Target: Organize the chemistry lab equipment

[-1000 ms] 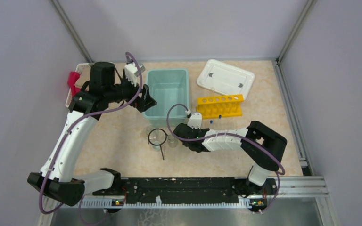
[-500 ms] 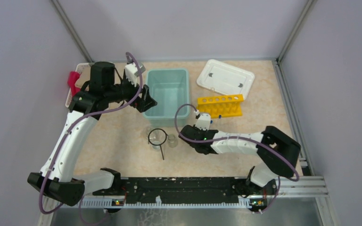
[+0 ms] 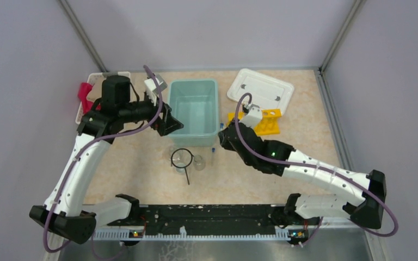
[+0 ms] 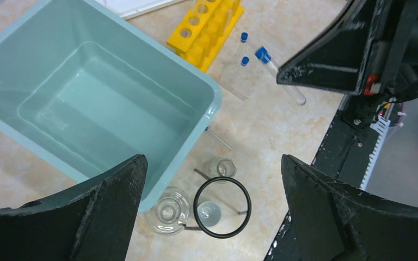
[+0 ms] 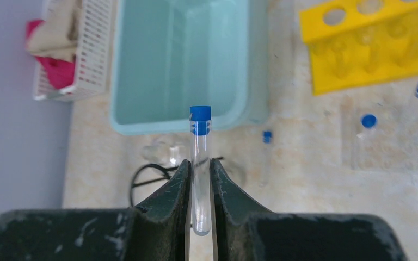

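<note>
Jaws of the right gripper pinch a capped tube near its base, above the table between the bin and the rack. The left gripper hangs spread wide and empty over the bin's near corner. Two beakers and the ring sit just before the bin.
</note>
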